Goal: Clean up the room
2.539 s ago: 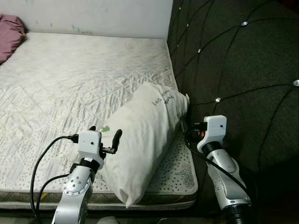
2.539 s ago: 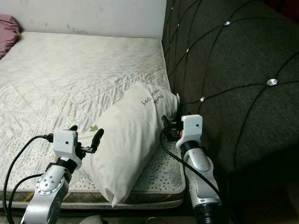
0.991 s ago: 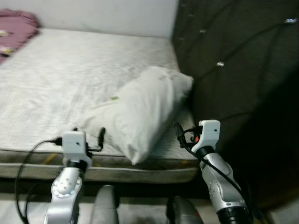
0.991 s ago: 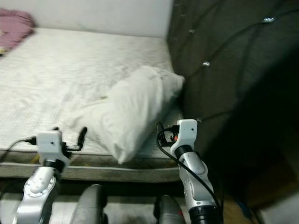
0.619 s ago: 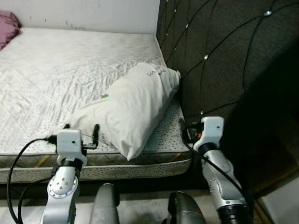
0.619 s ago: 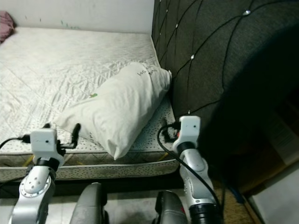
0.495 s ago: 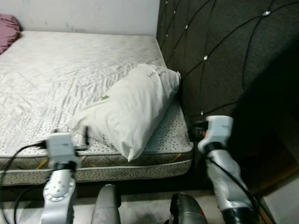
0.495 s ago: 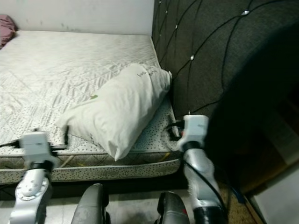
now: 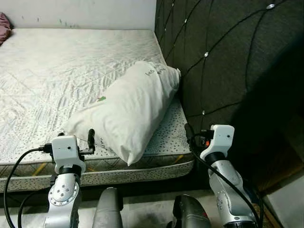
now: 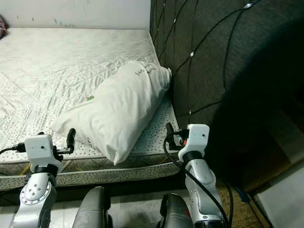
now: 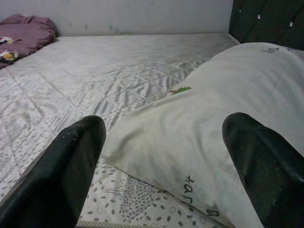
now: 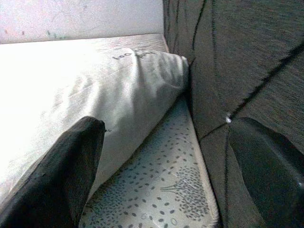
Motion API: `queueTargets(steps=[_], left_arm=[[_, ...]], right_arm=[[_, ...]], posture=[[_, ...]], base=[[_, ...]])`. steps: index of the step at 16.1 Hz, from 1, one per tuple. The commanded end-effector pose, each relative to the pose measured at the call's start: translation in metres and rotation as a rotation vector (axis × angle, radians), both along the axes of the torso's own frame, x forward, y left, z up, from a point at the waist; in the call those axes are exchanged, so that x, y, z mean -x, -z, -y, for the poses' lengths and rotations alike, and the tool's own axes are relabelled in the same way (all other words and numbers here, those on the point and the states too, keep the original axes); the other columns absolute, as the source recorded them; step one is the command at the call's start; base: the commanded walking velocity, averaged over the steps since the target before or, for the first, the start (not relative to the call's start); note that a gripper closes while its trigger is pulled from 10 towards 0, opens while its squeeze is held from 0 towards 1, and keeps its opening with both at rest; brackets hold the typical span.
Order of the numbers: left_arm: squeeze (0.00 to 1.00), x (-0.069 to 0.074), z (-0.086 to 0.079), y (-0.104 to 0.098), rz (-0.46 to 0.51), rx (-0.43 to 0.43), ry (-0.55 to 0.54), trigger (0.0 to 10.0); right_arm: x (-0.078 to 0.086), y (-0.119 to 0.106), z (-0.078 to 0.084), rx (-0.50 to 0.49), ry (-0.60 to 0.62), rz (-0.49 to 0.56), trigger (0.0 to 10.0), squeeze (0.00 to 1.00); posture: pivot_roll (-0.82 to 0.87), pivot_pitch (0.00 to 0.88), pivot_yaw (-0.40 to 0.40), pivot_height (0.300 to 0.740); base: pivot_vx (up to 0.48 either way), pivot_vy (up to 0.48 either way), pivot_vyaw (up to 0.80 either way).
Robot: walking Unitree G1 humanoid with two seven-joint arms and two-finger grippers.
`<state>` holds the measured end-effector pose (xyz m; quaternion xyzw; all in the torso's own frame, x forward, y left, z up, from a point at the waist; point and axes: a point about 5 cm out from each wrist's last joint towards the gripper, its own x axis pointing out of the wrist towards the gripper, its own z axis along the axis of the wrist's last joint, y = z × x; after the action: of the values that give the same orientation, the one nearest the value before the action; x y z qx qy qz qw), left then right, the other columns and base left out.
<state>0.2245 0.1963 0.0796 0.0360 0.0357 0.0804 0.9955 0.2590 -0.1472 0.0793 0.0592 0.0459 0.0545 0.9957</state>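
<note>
Okay, head views: white pillow (image 9: pixel 127 111) lies diagonally on the bare mattress (image 9: pixel 57 66), its far end touching the dark tufted headboard (image 9: pixel 228 61) at 3 o'clock. Left gripper (image 9: pixel 76 142) hovers at 7 o'clock of the pillow, just beside its near corner; right gripper (image 10: pixel 173 137) at 5 o'clock, near the mattress edge. Left wrist view: fingers (image 11: pixel 71 161) spread wide, released, pillow between them, maroon blanket (image 11: pixel 26 35) at the far corner. Right wrist view: fingers (image 12: pixel 61 166) apart, holding nothing, pillow against headboard.
</note>
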Motion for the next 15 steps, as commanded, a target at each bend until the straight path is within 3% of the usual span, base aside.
queueTargets(steps=[1,4,8,12,15], left_arm=[[0.0,-0.001,0.003,-0.005,0.018,0.003,0.029,10.0],[0.0,-0.001,0.008,-0.005,0.016,0.018,0.066,10.0],[0.0,-0.004,0.01,-0.005,0.016,0.026,0.082,10.0],[0.0,-0.006,0.012,-0.004,0.007,0.028,0.088,10.0],[0.0,-0.008,0.012,-0.004,0.006,0.027,0.09,10.0]], right_arm=[[-0.002,-0.005,-0.005,-0.001,-0.04,0.019,10.0,0.0],[0.001,-0.007,-0.016,0.059,-0.147,0.038,10.0,0.0],[0.001,-0.006,-0.015,0.046,-0.151,0.032,10.0,0.0],[-0.001,-0.006,-0.013,0.026,-0.15,0.027,10.0,0.0],[-0.003,-0.006,-0.013,0.019,-0.15,0.025,10.0,0.0]], posture=[[0.02,0.0,-0.031,0.652],[0.01,0.0,-0.03,0.652],[0.01,0.0,-0.033,0.652],[0.01,0.0,-0.038,0.652],[0.01,0.0,-0.037,0.627]], base=[[0.0,0.0,0.0],[0.0,0.0,0.26],[0.0,0.0,0.74],[0.0,0.0,0.0],[0.0,0.0,0.0]])
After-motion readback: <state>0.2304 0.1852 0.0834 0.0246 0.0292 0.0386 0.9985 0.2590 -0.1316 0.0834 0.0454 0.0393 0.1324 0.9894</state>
